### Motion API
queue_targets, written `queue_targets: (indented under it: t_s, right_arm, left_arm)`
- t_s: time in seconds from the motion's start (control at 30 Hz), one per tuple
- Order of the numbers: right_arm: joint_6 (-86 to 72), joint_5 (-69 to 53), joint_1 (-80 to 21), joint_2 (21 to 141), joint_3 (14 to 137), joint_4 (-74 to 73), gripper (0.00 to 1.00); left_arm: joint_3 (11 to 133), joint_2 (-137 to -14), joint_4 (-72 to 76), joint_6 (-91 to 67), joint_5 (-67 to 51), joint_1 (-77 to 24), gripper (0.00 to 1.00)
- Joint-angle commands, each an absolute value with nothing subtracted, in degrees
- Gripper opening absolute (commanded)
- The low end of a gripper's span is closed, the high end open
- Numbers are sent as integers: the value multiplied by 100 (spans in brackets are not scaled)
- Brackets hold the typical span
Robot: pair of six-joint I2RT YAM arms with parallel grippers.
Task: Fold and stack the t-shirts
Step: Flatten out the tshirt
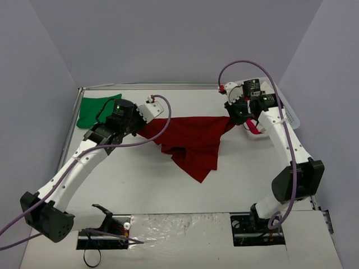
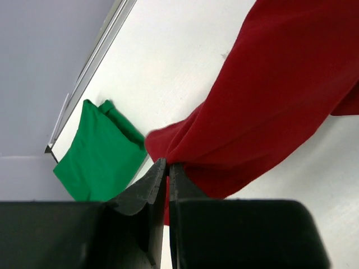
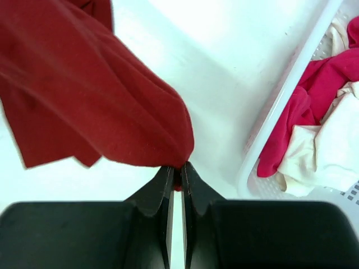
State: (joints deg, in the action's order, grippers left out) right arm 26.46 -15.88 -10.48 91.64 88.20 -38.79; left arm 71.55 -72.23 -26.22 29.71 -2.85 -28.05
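Overhead, the dark red t-shirt (image 1: 190, 140) spans the gap between the two arms above the middle of the table (image 1: 168, 196). Its far edge is drawn into a line and the rest sags in a bunched point toward the near side. The green t-shirt (image 1: 96, 111) lies folded in the far left corner, apart from it. The left gripper (image 1: 139, 129) sits at the red shirt's left end and the right gripper (image 1: 231, 119) at its right end. In the left wrist view the jaws are pressed together on a gathered corner of red cloth, with the green bundle on the table beyond. In the right wrist view the jaws are likewise pinched tight on a tuck of the red shirt, and a white basket (image 3: 269, 120) of other clothes stands just beside. The step looks to be spreading the red shirt flat for folding. It would go best with even tension on both ends, lowering them together so the drooping cloth unrolls smoothly, clear of the basket and the green shirt.
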Motion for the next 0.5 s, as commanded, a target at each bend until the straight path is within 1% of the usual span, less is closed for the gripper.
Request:
queue_targets:
  t_s: [0.0,0.2,0.23,0.33,0.47]
  right_arm:
    - [3163,-2179,-1028,8571,9008,-4763,0]
    - [3568,-2671,-1020,7963,9088,-5212,0]
    - [3577,-2698,-1020,7945,9088,-5247,0]
    - [3726,-2935,-1020,7980,9009,-5335,0]
    - [3735,-3094,-915,8392,9079,-5291,0]
  left_arm:
    - [7611,-6760,-3462,2769,-447,-2813,2]
    - [8550,-6451,-4480,2751,-1045,-2584,2]
    - [8804,-6416,-4639,2794,-1316,-2549,2]
    - [9157,-6390,-5079,2900,-1817,-2505,2]
    - [9421,-6538,-5168,2883,-2065,-2470,2]
